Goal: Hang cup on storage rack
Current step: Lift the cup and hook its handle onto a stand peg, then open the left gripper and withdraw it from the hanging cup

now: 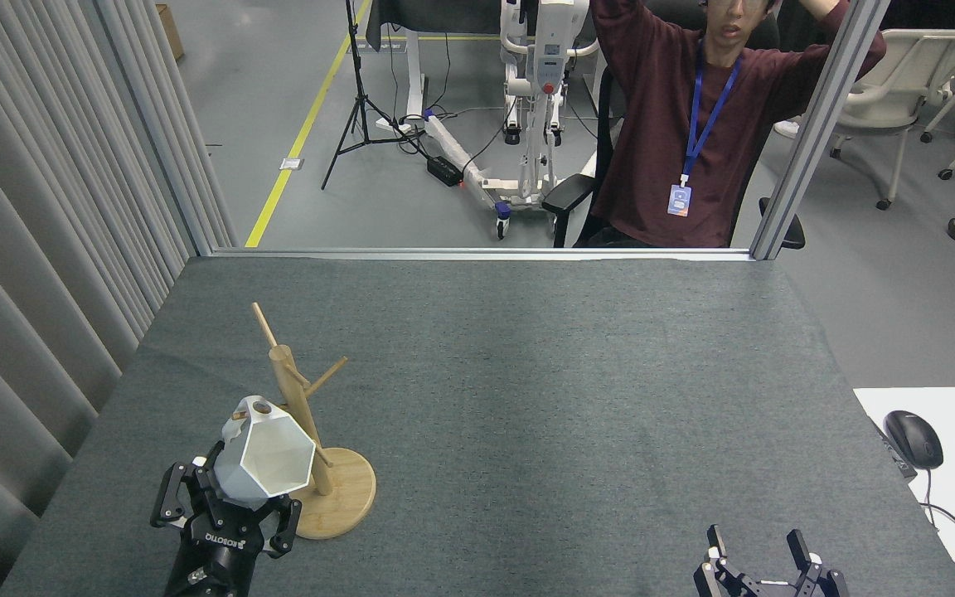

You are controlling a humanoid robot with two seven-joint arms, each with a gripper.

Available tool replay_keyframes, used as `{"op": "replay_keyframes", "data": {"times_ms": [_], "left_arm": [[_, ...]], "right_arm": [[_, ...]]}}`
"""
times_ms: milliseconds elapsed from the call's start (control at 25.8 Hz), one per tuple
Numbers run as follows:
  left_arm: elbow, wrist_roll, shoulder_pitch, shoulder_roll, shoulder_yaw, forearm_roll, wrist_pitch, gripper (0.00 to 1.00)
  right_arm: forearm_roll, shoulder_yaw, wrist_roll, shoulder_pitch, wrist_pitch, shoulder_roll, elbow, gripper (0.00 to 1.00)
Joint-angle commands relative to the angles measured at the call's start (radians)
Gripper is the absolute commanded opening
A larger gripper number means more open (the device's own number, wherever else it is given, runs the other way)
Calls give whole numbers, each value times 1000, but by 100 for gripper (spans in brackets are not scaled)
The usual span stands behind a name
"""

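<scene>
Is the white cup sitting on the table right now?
No, the cup is held up off the table by the left tool, right beside the storage rack.

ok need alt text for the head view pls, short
The robot's left gripper holds a white faceted cup against a bamboo mug tree on a grey table. The right gripper waits open near the bottom edge; a seated person watches behind.
</scene>
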Motion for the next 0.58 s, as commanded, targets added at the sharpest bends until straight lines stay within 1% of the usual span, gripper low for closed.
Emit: {"op": "replay_keyframes", "data": {"times_ms": [0, 39, 77, 194, 387, 542], "left_arm": [[20, -1, -23, -4, -9, -4, 3, 40], [28, 2, -25, -7, -13, -2, 3, 73], [34, 6, -26, -7, -15, -1, 1, 100], [42, 38, -29, -7, -15, -2, 1, 100], [56, 47, -29, -2, -9, -1, -2, 100], [57, 75, -9, 2, -4, 4, -2, 100]], "right_arm": [[0, 0, -5, 0, 0, 1, -1, 99], [-2, 0, -5, 0, 0, 0, 1, 99], [-2, 0, -5, 0, -2, 0, 1, 99], [-2, -2, -5, 0, -2, 3, -1, 99], [-2, -2, -5, -2, -5, 6, 1, 99], [-2, -2, -5, -2, -6, 6, 1, 99]]}}
